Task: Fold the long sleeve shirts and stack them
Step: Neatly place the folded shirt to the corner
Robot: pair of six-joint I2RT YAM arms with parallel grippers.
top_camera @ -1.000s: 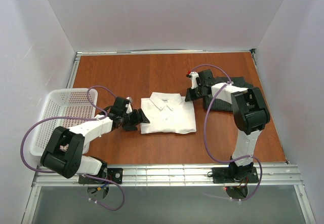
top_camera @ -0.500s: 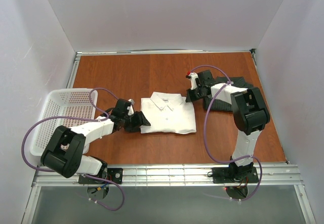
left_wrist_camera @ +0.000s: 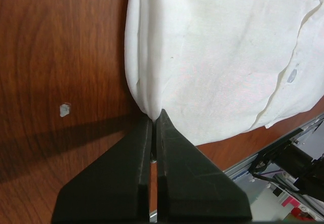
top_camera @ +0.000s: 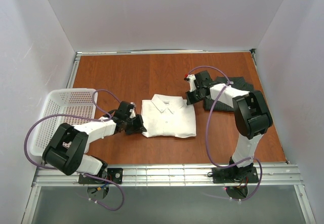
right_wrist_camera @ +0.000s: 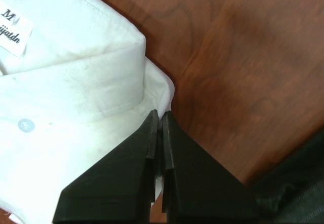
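White shirt [top_camera: 169, 115] lying folded mid-worktop [top_camera: 126, 77], being pinched at two opposite corners.

Lying flat with the collar pointing toward the far wall and the long axis running left to right, just left of the dark striped shirt [top_camera: 242, 85] at the right side. Gripping the folded left edge close to its near corner with the left fingers [left_wrist_camera: 150, 125], closed to a sliver on the layered cloth. Nipping the far-right shoulder corner, just beside the collar, with the right fingers [right_wrist_camera: 152, 126], likewise closed tight on the cloth. Holding along a diagonal, one arm at each side, neither clearly nearer. Probably readying a lift and a carry rightward onto the dark striped shirt. Needing both ends rising together, otherwise risking the fold sagging open between the two grips.
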